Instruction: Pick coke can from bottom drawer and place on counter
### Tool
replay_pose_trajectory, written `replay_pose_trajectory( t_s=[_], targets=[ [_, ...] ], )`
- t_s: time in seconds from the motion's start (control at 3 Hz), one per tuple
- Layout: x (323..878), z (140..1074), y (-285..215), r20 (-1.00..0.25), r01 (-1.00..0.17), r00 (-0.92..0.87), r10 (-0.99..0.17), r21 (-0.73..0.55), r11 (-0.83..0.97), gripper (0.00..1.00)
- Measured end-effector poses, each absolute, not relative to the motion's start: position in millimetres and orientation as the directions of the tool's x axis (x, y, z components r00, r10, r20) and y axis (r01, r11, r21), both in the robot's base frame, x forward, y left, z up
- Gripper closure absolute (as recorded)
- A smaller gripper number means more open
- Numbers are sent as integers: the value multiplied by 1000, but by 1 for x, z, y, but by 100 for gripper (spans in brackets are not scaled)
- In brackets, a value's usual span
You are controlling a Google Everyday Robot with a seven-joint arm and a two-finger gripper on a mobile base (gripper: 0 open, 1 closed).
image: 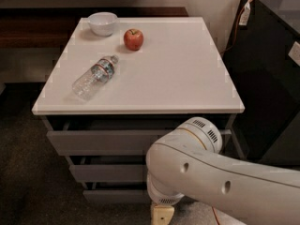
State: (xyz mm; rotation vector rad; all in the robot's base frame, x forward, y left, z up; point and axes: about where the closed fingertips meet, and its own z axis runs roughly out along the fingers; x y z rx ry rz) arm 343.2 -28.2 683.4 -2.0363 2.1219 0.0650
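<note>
The coke can is hidden from view. The counter [178,74] is the white top of the grey cabinet. Under it sit three grey drawer fronts, and the bottom drawer [112,196] is the lowest one, partly covered by my arm. My white arm [211,177] crosses the lower right of the view in front of the drawers. Only the beige top of my gripper [161,215] shows at the bottom edge, in front of the bottom drawer's right part. The rest of it runs out of the frame.
On the counter lie a clear plastic water bottle [95,77] on its side, a red apple [133,39] and a white bowl [102,23] at the back left. A dark cabinet [267,78] stands to the right, a dark wooden shelf [28,29] behind.
</note>
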Motion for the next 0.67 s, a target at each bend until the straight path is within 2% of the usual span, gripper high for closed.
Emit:
replay_pose_trajectory(
  t_s=[0.33,0.67],
  targets=[
    [364,647,-43,-108,-993,-17,-994,-110,29,0],
    [380,607,-66,-93,-994,-3,-996,-112,14,0]
  ],
)
